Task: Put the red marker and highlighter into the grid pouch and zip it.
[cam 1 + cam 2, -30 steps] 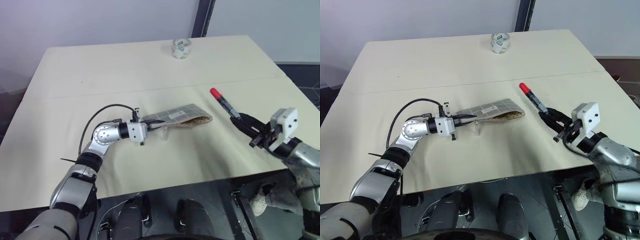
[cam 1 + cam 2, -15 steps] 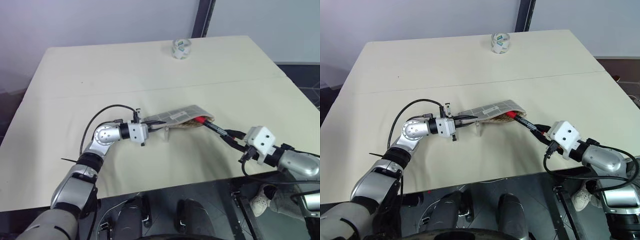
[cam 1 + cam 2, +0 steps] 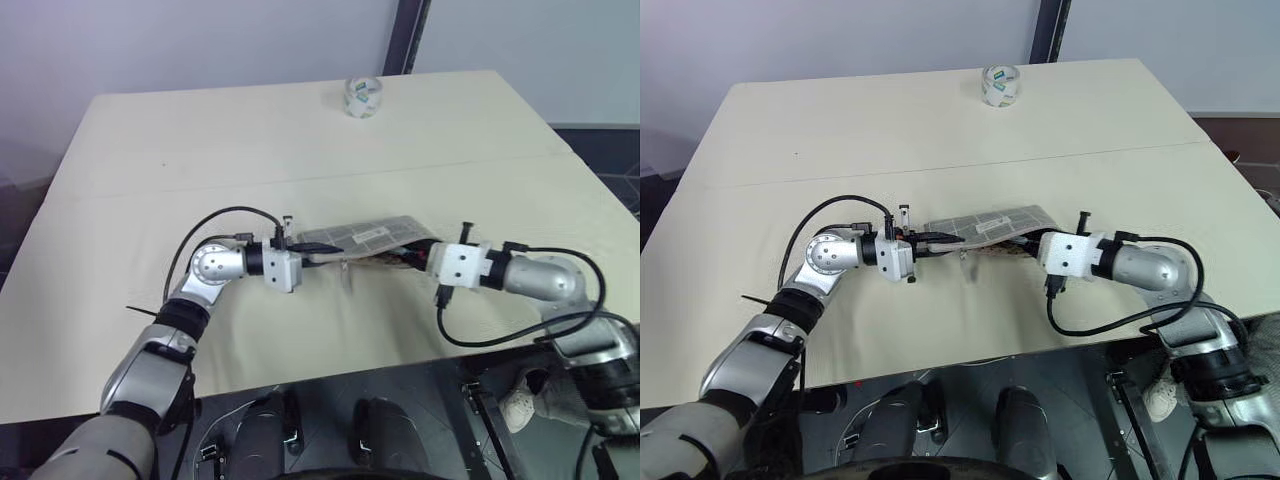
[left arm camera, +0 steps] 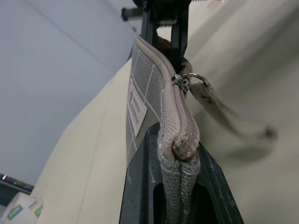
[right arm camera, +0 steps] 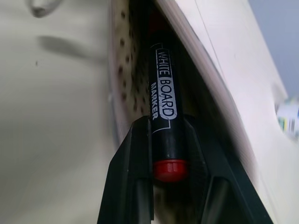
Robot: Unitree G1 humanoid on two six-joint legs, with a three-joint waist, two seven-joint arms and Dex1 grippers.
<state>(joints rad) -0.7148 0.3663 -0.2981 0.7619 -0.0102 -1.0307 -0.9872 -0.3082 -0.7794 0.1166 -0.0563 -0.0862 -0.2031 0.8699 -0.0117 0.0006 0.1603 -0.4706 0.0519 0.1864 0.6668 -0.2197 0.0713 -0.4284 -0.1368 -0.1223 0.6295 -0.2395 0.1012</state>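
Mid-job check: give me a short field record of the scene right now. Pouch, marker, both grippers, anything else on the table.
grid pouch: lifted off the table at its closed end, open mouth facing the right gripper
left gripper: shut on the pouch's zipper-end edge
red marker: black barrel partway inside the pouch mouth, red end still outside
right gripper: shut on the marker near its red end
highlighter: cannot see it
zipper: open at the mouth, pull tab hanging free
other: tape roll at the table's far edge

The red marker point(image 5: 161, 107) cap hides inside the grid pouch point(image 3: 365, 236).
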